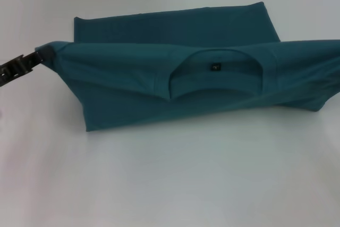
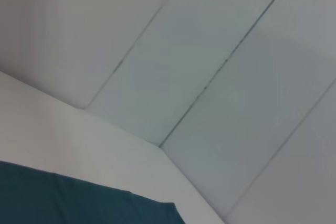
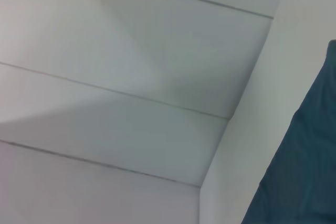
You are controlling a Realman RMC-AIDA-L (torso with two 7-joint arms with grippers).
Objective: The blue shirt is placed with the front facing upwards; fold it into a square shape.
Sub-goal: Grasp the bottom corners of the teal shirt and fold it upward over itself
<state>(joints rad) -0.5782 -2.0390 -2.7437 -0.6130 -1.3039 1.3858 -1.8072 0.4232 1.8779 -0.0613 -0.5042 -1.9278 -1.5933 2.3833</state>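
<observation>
Head view: blue shirt (image 1: pixel 175 86) on white table (image 1: pixel 170 184), collar half lifted mid-fold by left end effector (image 1: pixel 40 57) clamping one shoulder; right end effector unseen. Squaring remains.

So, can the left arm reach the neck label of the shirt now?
Probably not: the left gripper is shut on the blue shirt corner, far from the label.

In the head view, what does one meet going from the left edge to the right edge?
Left gripper pinching the shirt's left corner → blue shirt held up → its small dark neck label → the shirt's right end, running out of the picture. The right gripper is not in view.
</observation>
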